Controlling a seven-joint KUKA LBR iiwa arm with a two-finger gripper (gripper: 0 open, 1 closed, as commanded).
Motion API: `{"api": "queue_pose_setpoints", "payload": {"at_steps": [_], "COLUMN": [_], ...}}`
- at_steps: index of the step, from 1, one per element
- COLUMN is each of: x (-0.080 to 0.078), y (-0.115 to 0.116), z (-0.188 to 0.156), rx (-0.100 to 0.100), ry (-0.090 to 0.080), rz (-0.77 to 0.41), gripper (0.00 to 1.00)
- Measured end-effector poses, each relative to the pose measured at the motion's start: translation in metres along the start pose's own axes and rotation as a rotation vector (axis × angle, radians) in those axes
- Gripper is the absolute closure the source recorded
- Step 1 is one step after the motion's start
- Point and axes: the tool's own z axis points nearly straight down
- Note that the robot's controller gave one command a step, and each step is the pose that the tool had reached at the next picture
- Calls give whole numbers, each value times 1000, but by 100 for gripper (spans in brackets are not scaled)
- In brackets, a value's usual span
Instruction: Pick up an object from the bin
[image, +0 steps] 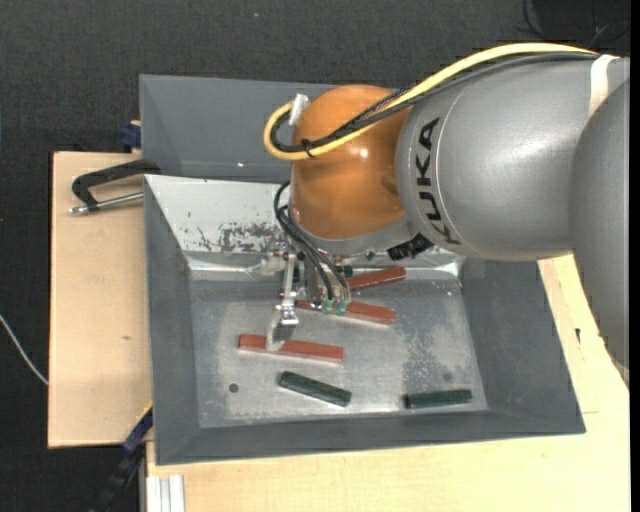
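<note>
– At the middle of the grey metal bin (170, 300), under the pincer (305, 312): what is entered?
– One long red-brown flat bar (292, 349), lying flat on the floor. The pincer is by its left half; contact unclear. Pincer state: cannot tell. Judged light, stiff and smooth-faced; best taken across the narrow width, near mid-length.
– Neighbours and room?
– A second red-brown flat bar (366, 313) lies just right of the pincer, a dark green bar (314, 388) near in front. Bare floor to the left; sloped walls well apart.
</note>
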Motion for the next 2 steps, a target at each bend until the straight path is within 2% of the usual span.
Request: {"api": "queue_pose_setpoints", "payload": {"at_steps": [1,2], "x": [0,0], "y": [0,0], "z": [0,0], "rx": [0,0], "ry": [0,0], "rz": [0,0], "gripper": [100,0]}}
